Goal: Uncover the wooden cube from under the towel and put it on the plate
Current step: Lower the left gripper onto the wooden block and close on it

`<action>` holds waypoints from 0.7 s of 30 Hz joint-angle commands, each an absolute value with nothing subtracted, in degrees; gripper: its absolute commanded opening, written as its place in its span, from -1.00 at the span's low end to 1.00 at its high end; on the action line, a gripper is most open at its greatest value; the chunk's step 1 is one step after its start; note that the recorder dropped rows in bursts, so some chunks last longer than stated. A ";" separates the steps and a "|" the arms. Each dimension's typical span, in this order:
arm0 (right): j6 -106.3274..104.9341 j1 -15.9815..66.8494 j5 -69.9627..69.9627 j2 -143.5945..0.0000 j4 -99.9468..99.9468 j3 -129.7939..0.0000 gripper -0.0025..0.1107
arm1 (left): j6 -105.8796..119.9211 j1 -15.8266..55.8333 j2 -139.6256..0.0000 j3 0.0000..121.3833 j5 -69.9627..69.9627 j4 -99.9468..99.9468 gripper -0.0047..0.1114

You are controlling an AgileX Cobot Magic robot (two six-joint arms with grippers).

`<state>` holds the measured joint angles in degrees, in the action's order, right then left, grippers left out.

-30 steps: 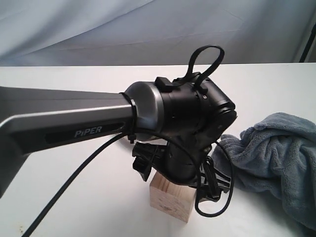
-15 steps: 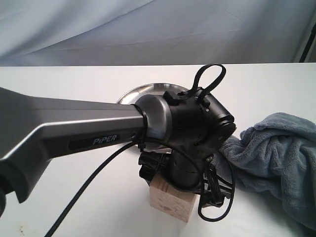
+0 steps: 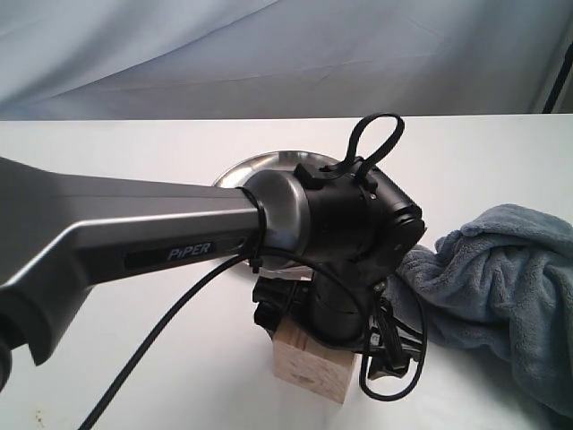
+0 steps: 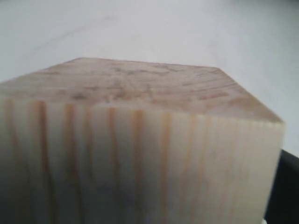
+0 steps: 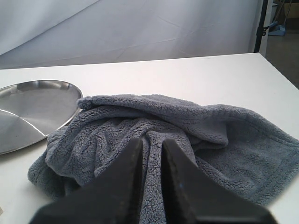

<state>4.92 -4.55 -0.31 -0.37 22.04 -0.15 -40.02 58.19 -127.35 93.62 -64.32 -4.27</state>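
Left hand (image 3: 327, 330) straddles the wooden cube (image 3: 313, 369), jaws spread wide either side. The cube sits bare on the counter (image 3: 501, 152), just beside the towel (image 3: 501, 287), with the plate (image 3: 260, 164) behind the arm. Right hand (image 5: 150, 154) hovers back from the towel, nearly closed and empty.

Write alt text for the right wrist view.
A crumpled grey-blue towel lies on a white table, right beside a shiny steel plate. The dark end effector points at the towel from close by, its fingers nearly together.
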 commanded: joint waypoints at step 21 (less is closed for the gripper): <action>5.15 -4.55 -0.99 0.00 22.32 0.00 -0.90 | -39.76 58.18 -127.29 93.68 -62.94 -8.32 -0.32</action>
